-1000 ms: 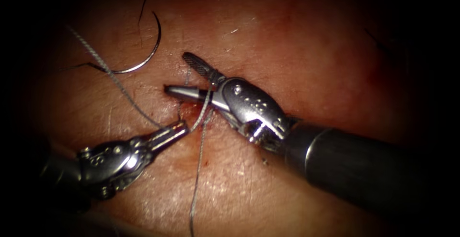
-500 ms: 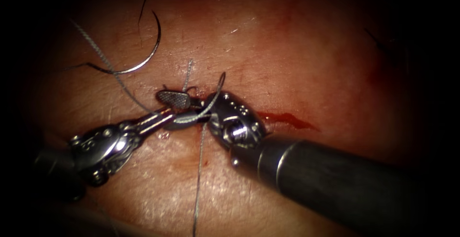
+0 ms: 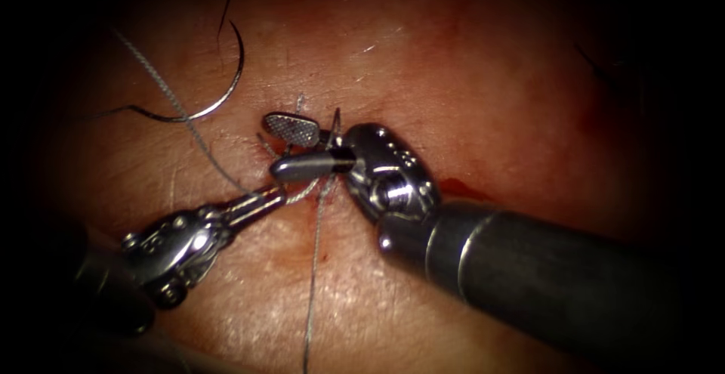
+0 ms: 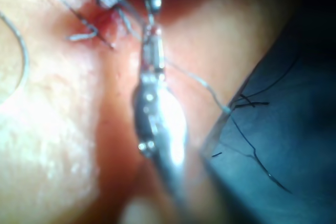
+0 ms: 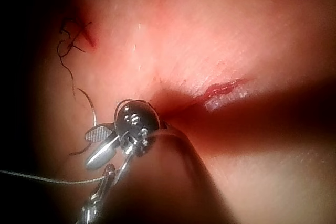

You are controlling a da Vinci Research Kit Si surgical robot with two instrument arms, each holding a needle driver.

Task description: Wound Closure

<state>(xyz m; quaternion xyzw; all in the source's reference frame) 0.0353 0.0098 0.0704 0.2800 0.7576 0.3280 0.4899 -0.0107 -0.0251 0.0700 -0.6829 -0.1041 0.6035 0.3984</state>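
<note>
The left tool (image 3: 260, 202) is nearest, jaws clenched on the thread (image 3: 311, 283), which runs from its tip down the tissue (image 3: 468, 79) and up past the needle. Just beyond its tip, the right tool (image 3: 291, 147) holds nothing, jaws spread apart, thread looped around them over the cut. Farther off, left of the cut, the needle (image 3: 219, 94) lies free on the tissue.

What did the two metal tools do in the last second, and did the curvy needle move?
The right tool swung from the right of the cut over it, toward the left tool. Its jaws are open as before, with thread draped around them. The left tool slid a little left, then back, jaws shut on the thread throughout. The needle stayed free on the tissue, left of the cut, held by neither tool.
</note>
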